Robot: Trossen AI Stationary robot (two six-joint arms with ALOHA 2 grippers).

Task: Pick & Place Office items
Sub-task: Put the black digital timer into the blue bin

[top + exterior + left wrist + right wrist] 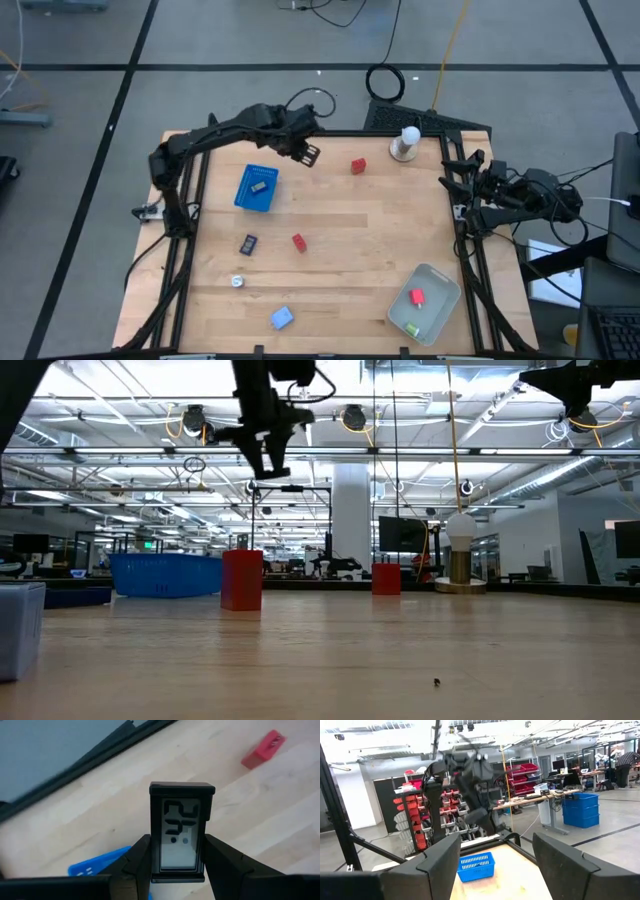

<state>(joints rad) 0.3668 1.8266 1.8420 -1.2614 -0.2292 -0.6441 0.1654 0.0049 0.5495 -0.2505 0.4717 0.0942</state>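
Note:
My left gripper hangs above the table's far side, between the blue basket and a red block, shut on a small black digital clock with a pale face. The basket holds one small grey piece. A second red block, a black piece, a silvery-white piece and a blue bit lie flat on the wood. A red piece and a green one lie in the translucent tray. My right gripper is open, parked at the table's right edge. My left gripper pinches the black clock between its two fingers, one on each long side, at the lower half. The capped end sticks out past the fingertips. The fingers point downward from above, and the clock is lifted clear of the table.
A white knob-topped stand stands at the far edge, right of the left gripper. The tray sits at the near right corner. Bare wood lies in the middle and right of the table. The black frame rails run along the table's sides.

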